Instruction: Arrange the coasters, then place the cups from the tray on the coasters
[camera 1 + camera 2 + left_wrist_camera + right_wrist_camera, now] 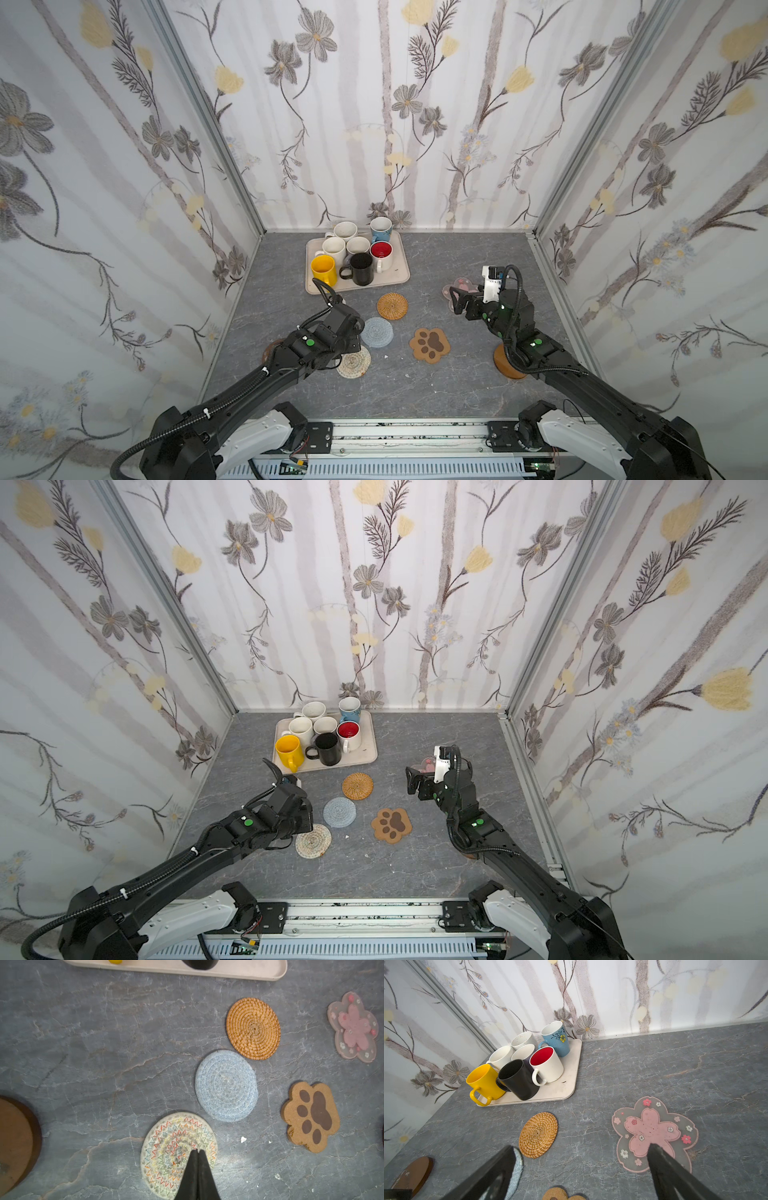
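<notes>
The beige woven round coaster with coloured zigzag stitching lies flat on the grey marbled table, low and left of centre in both top views. The left pincer has its tips pressed together over the coaster's middle; whether they pinch the weave or only rest on it I cannot tell. At about 1 o'clock from it lies the pale blue crochet round coaster, then the round rattan coaster on the same line, the three almost touching. The brown paw-shaped coaster sits at 3 o'clock and a brown wooden disc at 9 o'clock. The right pincer hangs spread wide above the pink blossom-shaped coaster.

All seven cups stand on the cream rectangular tray at 12 o'clock, so this looks like the arranging step. The next move probably calls for dragging or lifting the beige coaster away from its neighbours, leaving room for a mug.
</notes>
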Available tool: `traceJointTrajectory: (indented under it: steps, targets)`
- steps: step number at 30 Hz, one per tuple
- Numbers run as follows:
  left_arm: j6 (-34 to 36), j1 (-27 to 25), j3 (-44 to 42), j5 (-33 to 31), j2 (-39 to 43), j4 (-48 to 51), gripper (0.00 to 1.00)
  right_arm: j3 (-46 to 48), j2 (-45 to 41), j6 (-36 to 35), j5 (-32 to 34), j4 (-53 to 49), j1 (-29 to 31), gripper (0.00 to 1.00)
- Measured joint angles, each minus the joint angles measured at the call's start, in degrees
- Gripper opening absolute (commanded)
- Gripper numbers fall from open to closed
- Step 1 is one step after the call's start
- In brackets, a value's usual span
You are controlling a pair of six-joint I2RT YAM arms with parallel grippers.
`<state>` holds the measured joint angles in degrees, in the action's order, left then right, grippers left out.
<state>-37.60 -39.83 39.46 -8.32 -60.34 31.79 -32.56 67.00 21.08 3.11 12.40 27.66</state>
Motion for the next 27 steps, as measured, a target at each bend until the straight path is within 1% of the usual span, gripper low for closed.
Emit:
traceJointTrajectory:
  steps: [5,11,14,18,21,23,24,25,27]
  targets:
    - [-4.00,-0.94,-1.68,0.42,-4.48,0.00,0.00,0.02,4.39,1.40,-1.70,1.57,-0.02,1.00]
    - [-7.13,-1.14,-3.80,1.05,-8.09,-0.74,0.00,0.39,6.23,2.75,-2.99,3.63,-0.04,1.00]
    - [-7.63,-1.09,-4.02,1.66,-10.69,-2.40,0.00,0.42,7.06,3.23,-3.43,4.22,-0.04,1.00]
    - [-7.65,-1.07,-4.15,2.99,-16.33,-4.85,0.00,0.42,7.58,3.37,-4.46,4.55,-0.02,1.00]
    - [-7.87,-0.94,-3.98,2.89,-17.94,-5.95,0.00,0.42,7.58,3.50,-4.79,5.44,-0.02,1.00]
    - [-8.07,-0.68,-3.78,2.86,-18.51,-6.47,0.06,0.42,7.58,3.52,-4.92,5.79,-0.02,1.00]
    - [-8.22,-0.50,-3.78,2.82,-18.58,-6.97,0.14,0.42,7.58,3.52,-5.11,5.77,-0.04,1.00]
    - [-8.50,-0.35,-3.80,2.86,-18.53,-7.28,0.26,0.42,7.58,3.52,-5.35,5.75,-0.02,1.00]
    - [-8.92,-0.09,-3.85,3.69,-17.42,-8.26,0.45,0.42,7.58,3.52,-5.73,5.77,-0.02,1.00]
